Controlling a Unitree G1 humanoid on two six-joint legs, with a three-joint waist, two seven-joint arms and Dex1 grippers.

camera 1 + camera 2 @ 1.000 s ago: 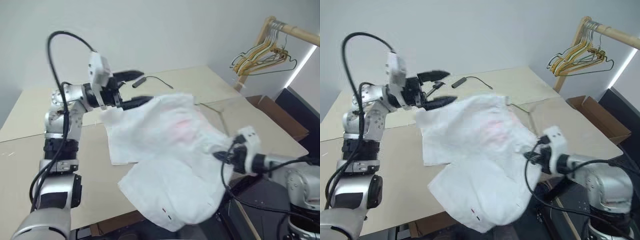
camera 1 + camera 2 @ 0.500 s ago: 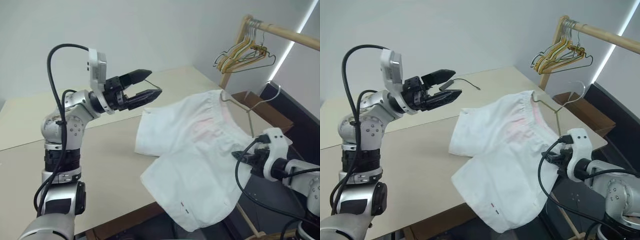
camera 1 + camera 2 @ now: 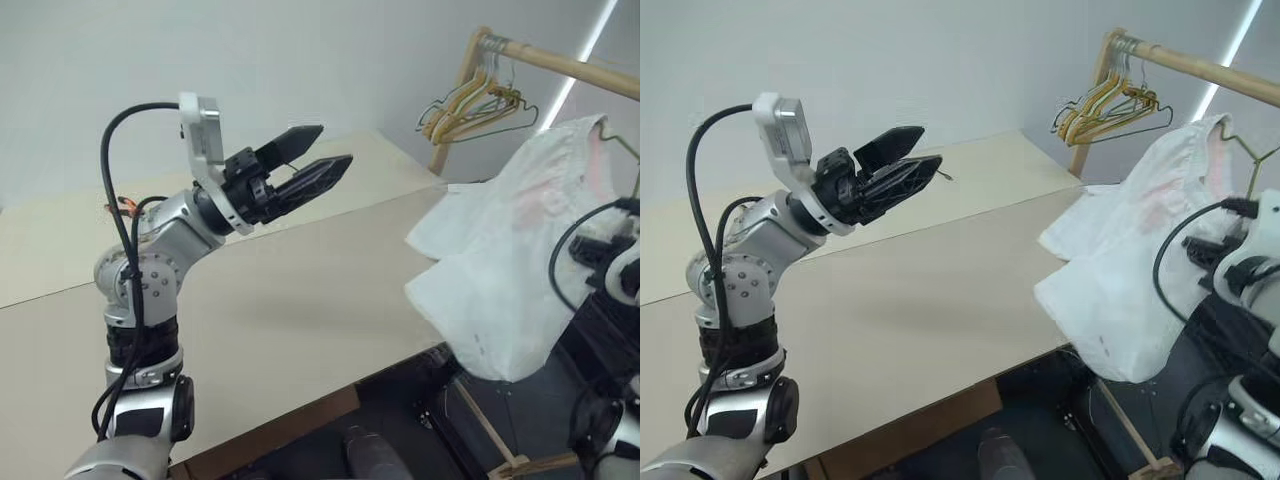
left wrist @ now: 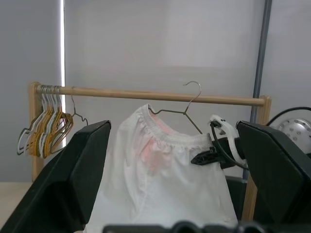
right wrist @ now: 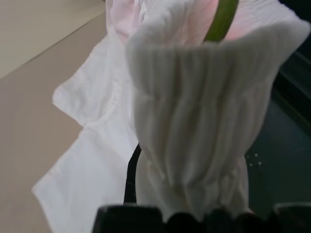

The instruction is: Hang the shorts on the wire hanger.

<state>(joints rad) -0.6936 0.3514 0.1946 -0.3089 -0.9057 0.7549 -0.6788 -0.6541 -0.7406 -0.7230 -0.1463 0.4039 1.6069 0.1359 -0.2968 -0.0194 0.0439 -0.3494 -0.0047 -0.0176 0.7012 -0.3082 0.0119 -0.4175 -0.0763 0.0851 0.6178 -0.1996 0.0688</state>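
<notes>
The white shorts (image 3: 510,270) hang in the air past the table's right edge, with pink showing inside the waistband. They drape over the thin wire hanger (image 4: 187,104), whose hook sticks up above the waistband, below the rail. My right gripper (image 4: 201,158) is shut on the bunched waistband (image 5: 194,121) at the hanger's lower end. Its fingertips are buried in the cloth. Over the middle of the table my left gripper (image 3: 335,145) is raised, open and empty. It points towards the shorts.
A wooden clothes rail (image 3: 560,65) stands behind the shorts, with several hangers (image 3: 470,100) bunched at its left end. The beige table (image 3: 300,290) spreads below my left arm, with its right edge close to the hanging cloth. A thin black cable (image 3: 945,175) lies at the table's back.
My right gripper has lifted the shorts off the table, up and to the right, so they now hang free. The camera has swung right. My left gripper has risen, drawn back and rolled, still open.
</notes>
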